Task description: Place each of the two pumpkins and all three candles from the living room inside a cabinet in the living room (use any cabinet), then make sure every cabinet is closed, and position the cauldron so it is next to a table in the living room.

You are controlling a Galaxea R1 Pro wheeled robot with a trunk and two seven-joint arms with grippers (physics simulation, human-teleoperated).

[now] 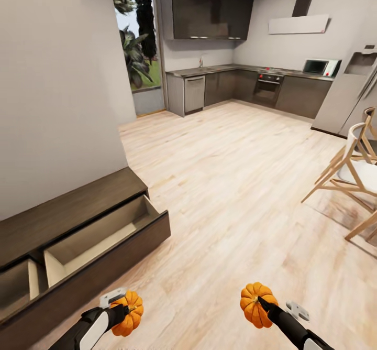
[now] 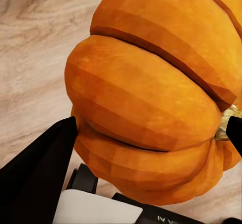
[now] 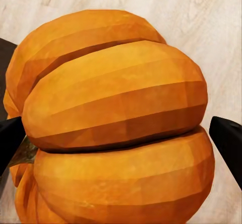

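Note:
Each arm carries an orange ribbed pumpkin above the wood floor. My left gripper point(image 1: 125, 312) is shut on one pumpkin point(image 1: 128, 314), which bulges between the black fingers point(image 2: 45, 158) in the left wrist view point(image 2: 151, 98). My right gripper point(image 1: 257, 304) is shut on the other pumpkin point(image 1: 255, 304), held between its fingertips point(image 3: 229, 138) in the right wrist view point(image 3: 116, 128). The long dark-brown cabinet point(image 1: 68, 208) stands along the wall at left, with a drawer point(image 1: 104, 234) pulled open showing a bare beige interior. A further drawer point(image 1: 18, 284) at the far left is open too.
Light wooden chairs point(image 1: 356, 172) stand at the right edge. A kitchen with dark units point(image 1: 246, 85), an oven and a fridge point(image 1: 348, 98) lies far ahead. A grey wall point(image 1: 57, 77) rises behind the cabinet. Open wood floor point(image 1: 225, 182) stretches between.

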